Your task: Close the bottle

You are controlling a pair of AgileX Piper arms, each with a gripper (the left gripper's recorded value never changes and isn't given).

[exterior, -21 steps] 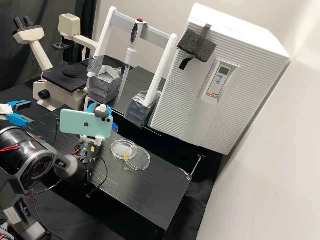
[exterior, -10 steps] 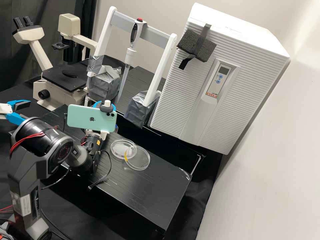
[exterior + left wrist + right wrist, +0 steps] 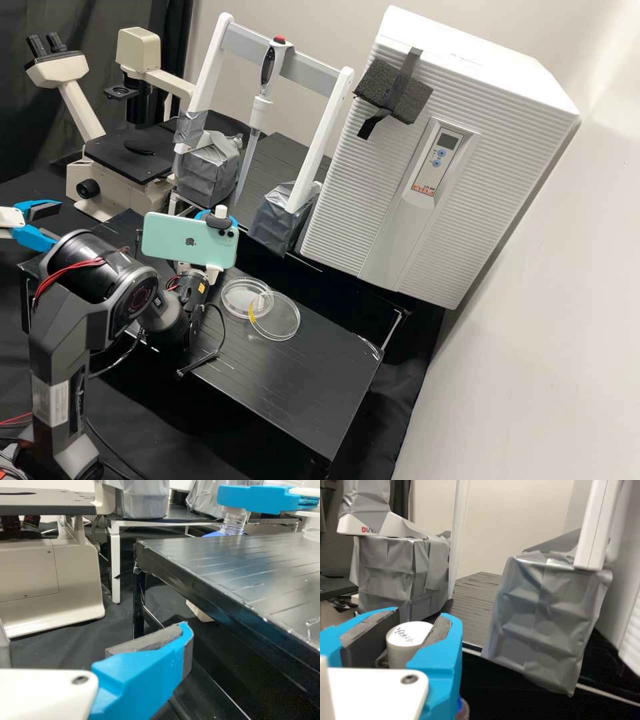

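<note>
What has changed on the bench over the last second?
The right gripper, shut on the white cap, moved forward across the bench, nearer the taped pipette stand. Nothing was visibly taken hold of or let go. The left gripper, open at the bench's edge, and the petri dishes stayed put.

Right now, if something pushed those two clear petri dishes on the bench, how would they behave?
The petri dishes look thin, clear and shallow, so probably very light; they would likely slide on the black bench rather than tip. Their rims overlap, so pushing one would probably shift both. A hard squeeze might crack them.
</note>
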